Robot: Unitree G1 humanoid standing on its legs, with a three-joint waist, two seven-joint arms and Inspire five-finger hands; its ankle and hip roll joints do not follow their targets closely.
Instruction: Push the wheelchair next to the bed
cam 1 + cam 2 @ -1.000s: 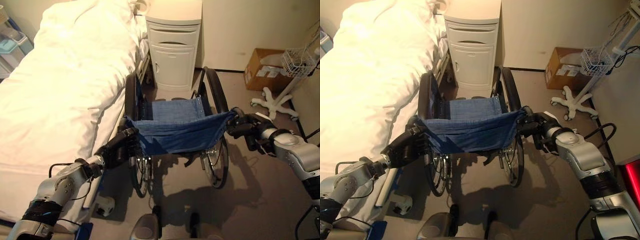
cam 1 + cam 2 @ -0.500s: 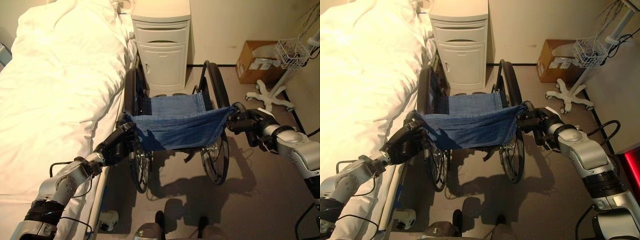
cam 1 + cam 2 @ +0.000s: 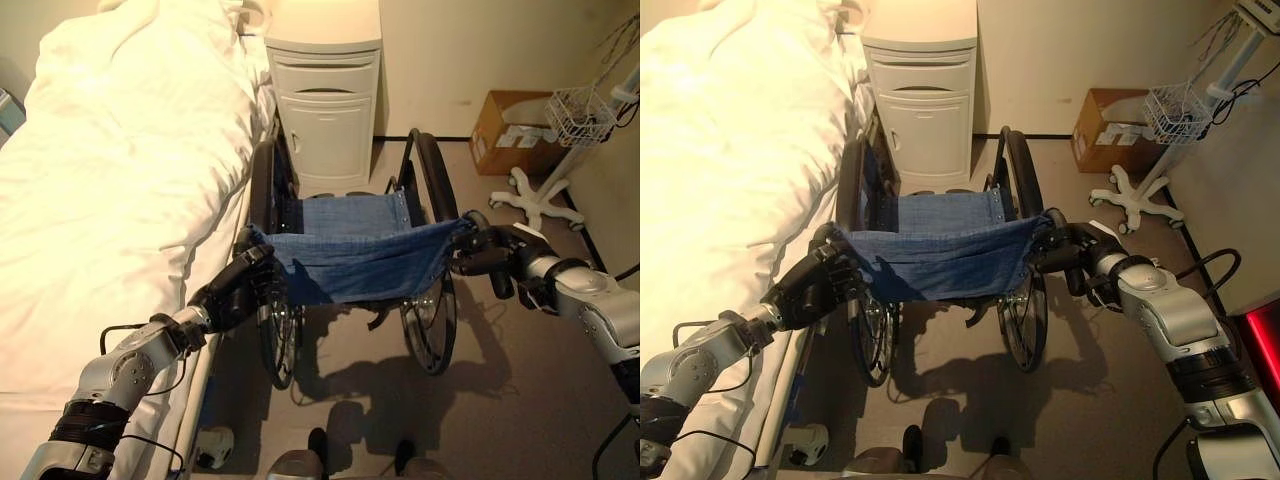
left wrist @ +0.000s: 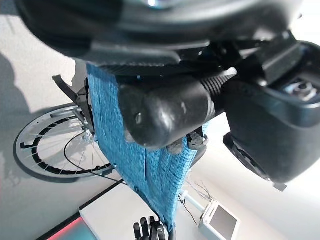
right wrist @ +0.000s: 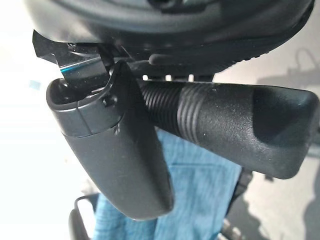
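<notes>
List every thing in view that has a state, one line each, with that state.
wheelchair: upright, seat empty, alongside the bed, facing the cabinet.
left hand: shut on the left push handle.
right hand: opening on the right push handle.
bed: covered by a rumpled white duvet.
cabinet: door and drawer closed.
cardboard box: on the floor by the wall.

Warm indoor light — bed glares white, wheelchair casts a dark floor shadow.

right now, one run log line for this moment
left hand: shut on wheelchair push handle | right hand: opening on other handle | wheelchair: alongside bed
</notes>
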